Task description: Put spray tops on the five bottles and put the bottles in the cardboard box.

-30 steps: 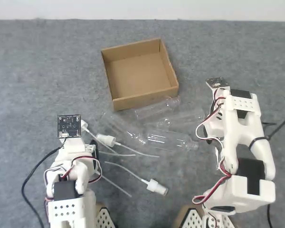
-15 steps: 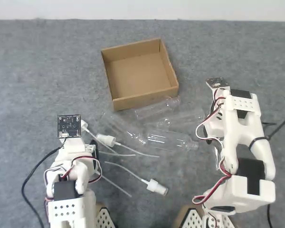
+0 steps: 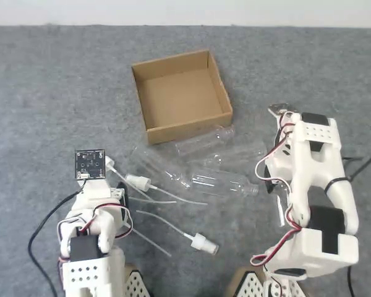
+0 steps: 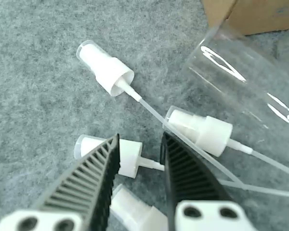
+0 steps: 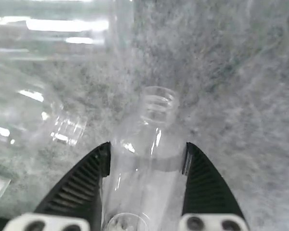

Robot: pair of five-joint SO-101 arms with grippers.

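**Right gripper** [image 5: 147,147]: the jaws are closed part-way against both shoulders of a clear plastic bottle [image 5: 145,183]. Its open threaded neck points away from the wrist, over the grey carpet-like table cover [image 3: 49,93]. In the high view the right arm [image 3: 309,167] stands to the right of the bottle cluster.

**Change:** compared with 0.5 s ago, the right arm's wrist section has shifted slightly toward the box. It now covers part of the small board at its tip. The left arm, the box and the loose items lie as they did.

**Left gripper** [image 4: 140,136]: the jaws stand a narrow gap apart and hold nothing. They are poised low over a group of white spray tops with thin dip tubes [image 4: 106,70]. 1 top of that group [image 4: 111,154] lies on the cover directly behind the gap.

**Task items:** further clear uncapped bottles [image 3: 205,140] lie on their sides between the 2 arms. There are 4 of them, as far as the overlapping clear walls allow a count. They are just in front of the open brown cardboard box [image 3: 188,125], and all are outside it. A lone white spray top [image 3: 204,243] lies apart from the group, nearer the arm bases.
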